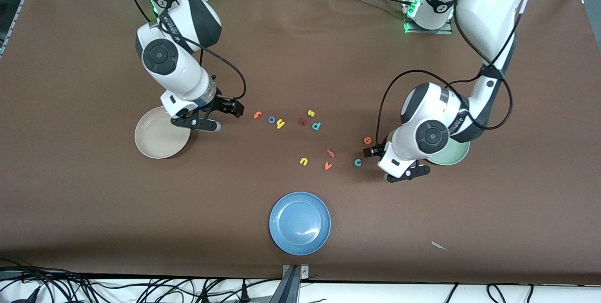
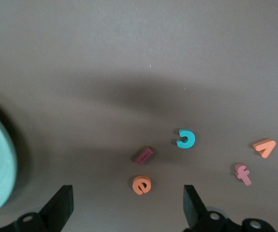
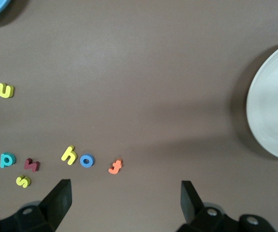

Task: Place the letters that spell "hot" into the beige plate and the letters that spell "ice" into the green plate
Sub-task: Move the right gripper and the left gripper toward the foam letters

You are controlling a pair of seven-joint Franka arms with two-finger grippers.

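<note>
Both pairs of jaws are being held wide apart and empty. The left gripper is being hung just beside the green plate. The teal c, the maroon i and the orange e are being shown close by it, toward the table's middle, so this arm is judged nearer to them.

The right gripper is being held beside the beige plate, with the orange t, blue o and yellow h lined up in a row toward the middle.

Three letters are being counted per word, both plates empty.
</note>
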